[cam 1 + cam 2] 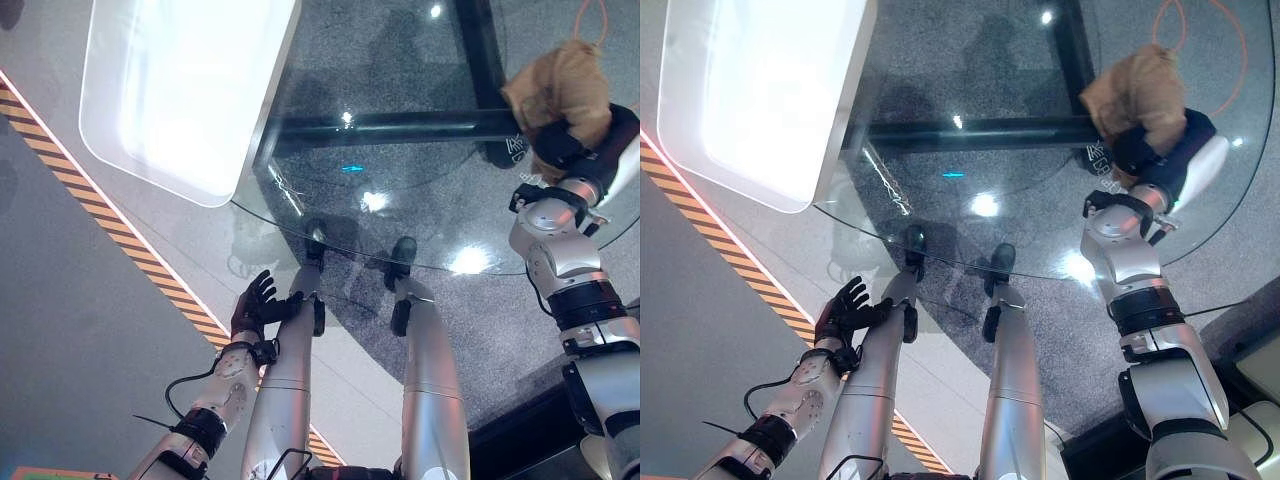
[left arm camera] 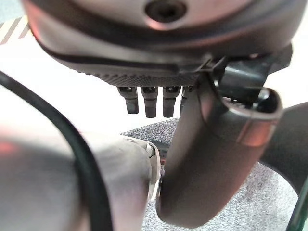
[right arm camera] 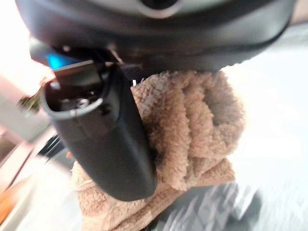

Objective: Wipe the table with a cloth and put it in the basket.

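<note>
Right hand clenched around bunched tan terry cloth, pressed onto round clear glass table for wiping contact. Left hand relaxed, fingers straight, parked low beside table edge, clear of stroke. Basket in view.

I think I am working in a lab or demonstration hall, not a home. I see a round glass table on a dark frame, a grey speckled floor, and orange-black hazard tape marking a zone.
</note>
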Available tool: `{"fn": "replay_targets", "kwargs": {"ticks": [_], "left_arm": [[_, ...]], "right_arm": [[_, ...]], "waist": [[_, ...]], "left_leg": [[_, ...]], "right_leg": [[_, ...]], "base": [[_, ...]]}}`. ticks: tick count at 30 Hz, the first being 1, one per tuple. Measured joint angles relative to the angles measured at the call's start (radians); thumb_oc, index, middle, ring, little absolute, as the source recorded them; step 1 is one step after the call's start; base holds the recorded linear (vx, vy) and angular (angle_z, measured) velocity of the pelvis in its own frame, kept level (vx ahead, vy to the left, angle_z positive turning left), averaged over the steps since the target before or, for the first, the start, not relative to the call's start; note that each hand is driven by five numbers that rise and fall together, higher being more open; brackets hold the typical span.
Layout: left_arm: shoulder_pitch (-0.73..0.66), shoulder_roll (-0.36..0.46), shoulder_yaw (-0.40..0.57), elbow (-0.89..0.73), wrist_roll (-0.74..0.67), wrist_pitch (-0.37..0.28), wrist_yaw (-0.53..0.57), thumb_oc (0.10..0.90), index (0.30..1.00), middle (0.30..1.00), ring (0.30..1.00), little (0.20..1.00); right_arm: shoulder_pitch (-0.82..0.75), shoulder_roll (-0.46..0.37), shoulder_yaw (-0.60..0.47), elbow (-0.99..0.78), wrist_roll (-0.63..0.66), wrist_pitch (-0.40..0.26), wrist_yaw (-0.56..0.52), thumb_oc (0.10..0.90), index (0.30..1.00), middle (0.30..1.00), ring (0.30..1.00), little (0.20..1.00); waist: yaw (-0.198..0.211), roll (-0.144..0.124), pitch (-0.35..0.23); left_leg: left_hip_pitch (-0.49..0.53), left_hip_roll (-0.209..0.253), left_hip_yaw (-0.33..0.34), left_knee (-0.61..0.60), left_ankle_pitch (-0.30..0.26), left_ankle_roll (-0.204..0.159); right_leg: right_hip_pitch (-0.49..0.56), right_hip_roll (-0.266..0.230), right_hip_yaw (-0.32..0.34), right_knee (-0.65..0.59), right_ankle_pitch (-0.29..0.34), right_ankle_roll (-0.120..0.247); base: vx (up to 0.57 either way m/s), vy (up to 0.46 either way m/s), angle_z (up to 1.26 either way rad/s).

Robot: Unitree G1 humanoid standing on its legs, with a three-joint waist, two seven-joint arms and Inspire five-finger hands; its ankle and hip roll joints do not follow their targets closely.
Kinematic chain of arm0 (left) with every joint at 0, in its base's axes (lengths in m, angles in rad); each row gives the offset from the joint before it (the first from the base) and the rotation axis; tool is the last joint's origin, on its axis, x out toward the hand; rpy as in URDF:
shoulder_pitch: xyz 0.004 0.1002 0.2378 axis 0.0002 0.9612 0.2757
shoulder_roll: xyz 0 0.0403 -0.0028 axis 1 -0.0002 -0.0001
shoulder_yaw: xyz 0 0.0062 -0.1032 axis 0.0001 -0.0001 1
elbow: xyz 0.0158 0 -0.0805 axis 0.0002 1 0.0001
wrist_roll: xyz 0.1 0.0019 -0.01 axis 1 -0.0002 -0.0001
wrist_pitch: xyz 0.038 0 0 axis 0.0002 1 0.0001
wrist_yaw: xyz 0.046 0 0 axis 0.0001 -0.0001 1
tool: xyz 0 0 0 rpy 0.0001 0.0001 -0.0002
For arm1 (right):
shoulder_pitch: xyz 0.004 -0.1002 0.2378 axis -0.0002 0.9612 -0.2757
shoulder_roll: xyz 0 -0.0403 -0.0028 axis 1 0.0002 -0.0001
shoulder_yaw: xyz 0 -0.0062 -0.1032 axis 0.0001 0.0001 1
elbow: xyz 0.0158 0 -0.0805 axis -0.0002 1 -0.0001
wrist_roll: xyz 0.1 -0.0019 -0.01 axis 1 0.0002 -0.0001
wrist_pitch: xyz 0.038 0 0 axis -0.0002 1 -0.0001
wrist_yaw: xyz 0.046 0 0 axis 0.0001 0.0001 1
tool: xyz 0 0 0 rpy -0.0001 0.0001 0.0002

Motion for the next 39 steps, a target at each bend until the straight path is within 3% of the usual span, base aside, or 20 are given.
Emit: {"fn": "replay_targets", "kwargs": {"ticks": [7,17,24,31,39], "left_arm": [[0.005,0.005,0.000,-0.001,-0.007,-0.005,0.000,0.800,0.900,0.900,0.900,0.900],[0.018,-0.007,0.001,-0.023,-0.017,-0.004,0.003,0.800,0.900,0.900,0.900,0.900],[0.025,-0.022,0.005,-0.033,-0.014,0.009,0.003,0.800,0.900,0.900,0.900,0.900],[0.025,-0.040,0.019,-0.018,-0.012,0.014,0.000,0.800,0.900,0.900,0.900,0.900],[0.025,-0.046,0.027,-0.011,0.009,0.009,-0.004,0.800,0.900,0.900,0.900,0.900]], "right_arm": [[0.057,0.001,-0.027,0.036,0.042,-0.075,-0.054,0.100,0.300,0.300,0.300,0.200],[0.000,0.001,-0.025,0.033,0.033,-0.075,-0.089,0.100,0.300,0.300,0.300,0.200],[-0.020,0.002,-0.006,-0.012,-0.056,-0.006,-0.060,0.100,0.300,0.300,0.300,0.200],[-0.013,0.016,0.036,-0.110,-0.149,0.079,0.074,0.100,0.300,0.300,0.300,0.200],[-0.008,0.050,0.064,-0.187,-0.277,0.129,0.212,0.100,0.300,0.300,0.300,0.200]], "waist": [[-0.005,0.002,0.000],[0.003,0.024,0.002],[0.006,0.035,0.001],[0.013,0.038,-0.001],[0.005,0.039,-0.001]], "left_leg": [[0.000,0.001,0.006,-0.014,-0.001,0.000],[-0.011,0.001,0.007,-0.037,0.013,-0.013],[-0.009,0.008,0.002,-0.036,0.024,-0.016],[0.009,0.020,-0.004,-0.036,0.020,-0.029],[0.017,0.031,-0.008,-0.055,0.031,-0.042]], "right_leg": [[-0.008,0.002,0.009,-0.006,0.001,0.000],[-0.034,0.003,0.014,0.000,0.003,-0.003],[-0.037,0.007,0.006,0.017,-0.002,-0.012],[-0.023,0.018,-0.003,0.030,-0.011,-0.025],[-0.023,0.027,-0.011,0.028,-0.006,-0.037]], "base": [[-0.01,0.015,-0.02],[0.00,0.005,0.01],[0.00,0.003,0.01],[0.00,-0.002,0.01],[0.00,0.000,0.00]]}}
